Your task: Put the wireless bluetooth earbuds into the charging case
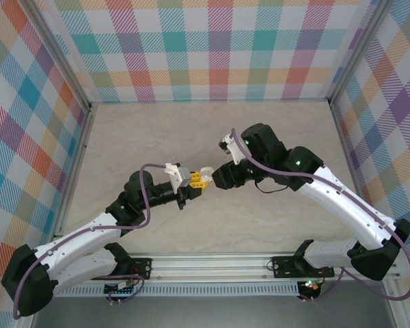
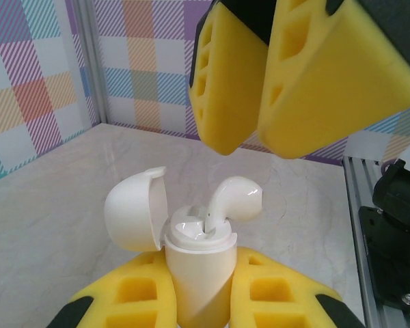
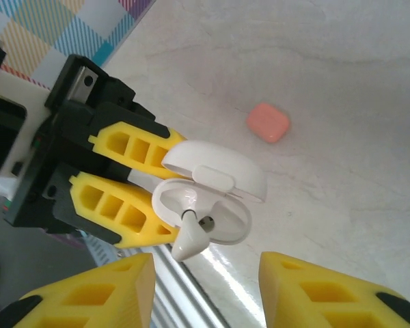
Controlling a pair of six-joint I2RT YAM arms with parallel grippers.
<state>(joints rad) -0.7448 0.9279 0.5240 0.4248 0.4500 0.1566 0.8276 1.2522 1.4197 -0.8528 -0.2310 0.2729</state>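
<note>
One white earbud (image 2: 232, 198) stands stem-down in the case (image 2: 195, 273), bulb still proud, so I'd say not yet seated. Left pincer (image 1: 193, 183) clamps the case upright, lid (image 2: 133, 212) flipped back, presenting the socket. Right pincer (image 2: 257, 142) hovers just above the case, jaws apart, holding nothing. Beyond the case, a pink case (image 3: 268, 122) lies on the tabletop (image 3: 342, 61).

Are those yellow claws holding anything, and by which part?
The left gripper clamps the white charging case by its lower body. The right gripper holds nothing; its jaws stand apart, clear of the earbud.
</note>
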